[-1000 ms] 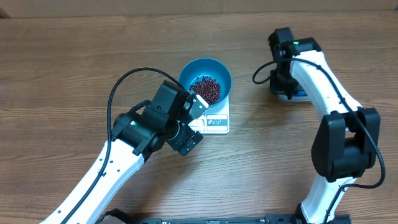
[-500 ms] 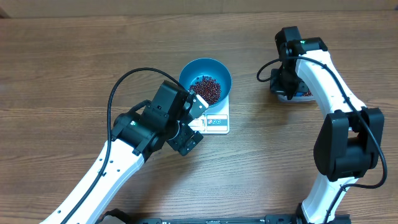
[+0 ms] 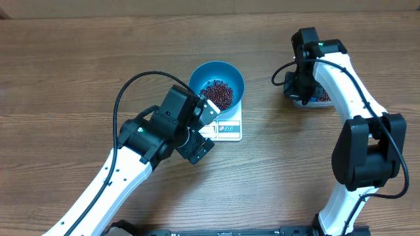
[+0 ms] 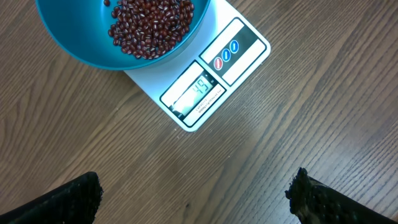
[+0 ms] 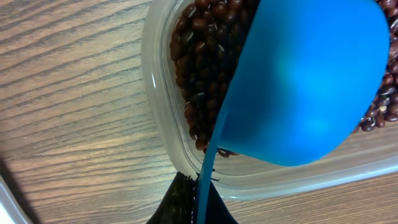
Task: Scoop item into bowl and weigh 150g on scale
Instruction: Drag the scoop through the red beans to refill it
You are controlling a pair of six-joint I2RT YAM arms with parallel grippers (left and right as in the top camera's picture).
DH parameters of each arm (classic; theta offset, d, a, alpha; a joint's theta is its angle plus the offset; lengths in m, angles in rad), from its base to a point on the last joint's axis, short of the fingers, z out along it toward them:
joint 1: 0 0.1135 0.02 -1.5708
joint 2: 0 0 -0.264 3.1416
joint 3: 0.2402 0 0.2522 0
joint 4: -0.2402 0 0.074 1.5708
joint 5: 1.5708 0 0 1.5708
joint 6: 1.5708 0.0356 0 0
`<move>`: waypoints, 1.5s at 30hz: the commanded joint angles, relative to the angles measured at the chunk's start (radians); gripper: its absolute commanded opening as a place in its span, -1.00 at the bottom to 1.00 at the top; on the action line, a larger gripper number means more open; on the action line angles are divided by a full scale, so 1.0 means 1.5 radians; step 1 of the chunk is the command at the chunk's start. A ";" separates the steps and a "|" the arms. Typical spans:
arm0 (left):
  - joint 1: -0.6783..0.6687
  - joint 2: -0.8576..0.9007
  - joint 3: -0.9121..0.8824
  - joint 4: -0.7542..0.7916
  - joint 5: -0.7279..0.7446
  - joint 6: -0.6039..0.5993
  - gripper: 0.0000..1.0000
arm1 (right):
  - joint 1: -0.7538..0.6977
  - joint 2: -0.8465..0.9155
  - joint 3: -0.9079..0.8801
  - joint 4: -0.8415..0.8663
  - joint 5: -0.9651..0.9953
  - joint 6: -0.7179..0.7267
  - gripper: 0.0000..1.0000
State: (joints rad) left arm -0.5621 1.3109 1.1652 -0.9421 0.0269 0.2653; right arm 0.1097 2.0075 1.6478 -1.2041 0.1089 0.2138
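Beans in bowl (more in tub)

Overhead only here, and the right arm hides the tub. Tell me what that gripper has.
Observer: The right gripper is shut on the handle of the scoop. The scoop's cup is over the beans in the tub, with its underside facing the camera, so I cannot see any load.
Operator: Read me the scale.
Observer: On the left wrist view the scale looks like it shows 49, though the digits are small.
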 commanded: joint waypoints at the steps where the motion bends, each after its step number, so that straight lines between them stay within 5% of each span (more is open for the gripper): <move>1: 0.003 -0.003 -0.005 0.003 0.010 0.010 0.99 | -0.015 -0.016 -0.002 0.012 -0.043 -0.006 -0.92; 45: 0.004 -0.003 -0.005 0.003 0.010 0.010 0.99 | -0.178 -0.045 -0.002 0.038 -0.341 -0.059 -0.92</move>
State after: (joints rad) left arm -0.5621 1.3109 1.1652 -0.9421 0.0269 0.2653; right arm -0.1375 1.9663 1.6478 -1.1675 -0.3046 0.1486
